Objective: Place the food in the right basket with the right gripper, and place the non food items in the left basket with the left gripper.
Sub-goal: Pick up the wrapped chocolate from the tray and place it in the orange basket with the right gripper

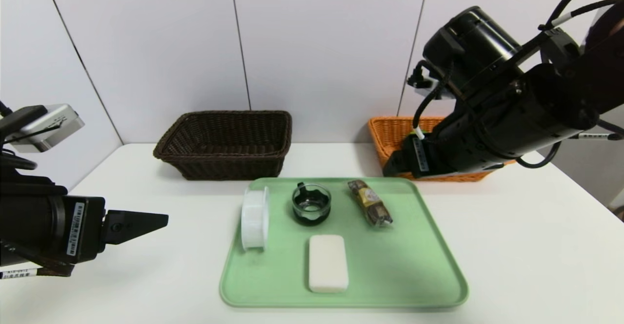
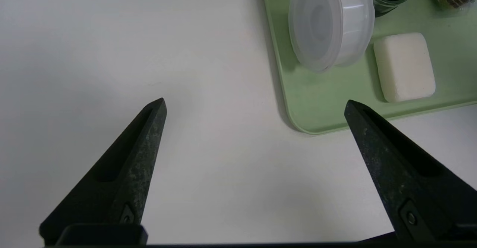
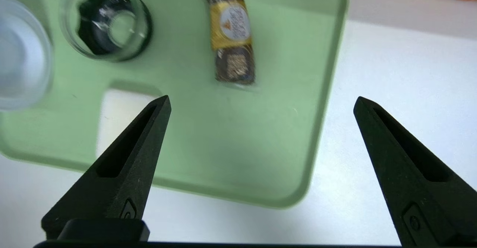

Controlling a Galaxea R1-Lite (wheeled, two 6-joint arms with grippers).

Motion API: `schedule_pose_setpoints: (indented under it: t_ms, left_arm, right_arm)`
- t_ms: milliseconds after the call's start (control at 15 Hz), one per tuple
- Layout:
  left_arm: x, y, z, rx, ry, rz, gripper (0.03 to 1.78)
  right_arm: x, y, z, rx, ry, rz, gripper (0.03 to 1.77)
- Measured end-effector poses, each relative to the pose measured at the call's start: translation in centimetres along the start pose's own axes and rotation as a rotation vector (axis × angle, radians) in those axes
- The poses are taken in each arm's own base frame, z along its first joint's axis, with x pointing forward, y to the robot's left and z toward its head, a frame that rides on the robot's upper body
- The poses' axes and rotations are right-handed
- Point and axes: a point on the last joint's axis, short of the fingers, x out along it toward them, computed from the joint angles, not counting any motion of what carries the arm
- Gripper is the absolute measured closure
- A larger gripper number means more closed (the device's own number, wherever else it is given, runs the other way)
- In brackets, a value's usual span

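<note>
On the green tray (image 1: pixel 435 246) lie a clear-wrapped stick of gold and brown sweets (image 1: pixel 369 202), a white round lidded tub on its edge, a small glass cup (image 1: pixel 311 203) with black inside and a white bar (image 1: pixel 328 263). My right gripper (image 3: pixel 262 98) is open and empty. It hangs in front of the orange right basket (image 1: pixel 390 131), above the tray's right edge, with the sweets (image 3: pixel 231 35) ahead of its fingertips. My left gripper (image 2: pixel 255 102) is open and empty, low over the table left of the tray. The tub (image 2: pixel 329 22) lies ahead of it.
The dark brown left basket (image 1: pixel 226 143) stands at the back, behind the tray's left half. My right arm (image 1: pixel 512 109) hides much of the orange basket. White table surface surrounds the tray, with a wall close behind the baskets.
</note>
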Motion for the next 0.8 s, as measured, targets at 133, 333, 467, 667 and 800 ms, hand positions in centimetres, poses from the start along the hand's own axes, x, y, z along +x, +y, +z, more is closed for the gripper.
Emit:
schedule_pose_setpoints:
  t_ms: [133, 333, 467, 667, 800]
  left_arm:
    - [-0.1, -0.1, 0.2, -0.002, -0.006, -0.004, 0.12]
    - [-0.1, 0.1, 0.3, -0.013, -0.008, 0.009, 0.12]
    - [-0.1, 0.2, 0.2, -0.017, -0.005, 0.021, 0.12]
    - [0.1, 0.1, 0.4, -0.006, -0.013, 0.036, 0.12]
    - [0.2, 0.0, 0.5, -0.002, -0.006, 0.028, 0.12]
  right_arm:
    - [0.8, -0.9, -0.4, -0.014, 0.05, 0.004, 0.11]
    - [2.4, -1.2, -0.9, -0.015, 0.126, 0.048, 0.11]
    - [3.4, -0.5, -1.1, -0.024, 0.158, 0.061, 0.11]
    - [5.2, 0.6, -0.8, -0.033, 0.148, 0.072, 0.11]
    - [6.8, 1.4, -0.4, -0.034, 0.132, 0.079, 0.11]
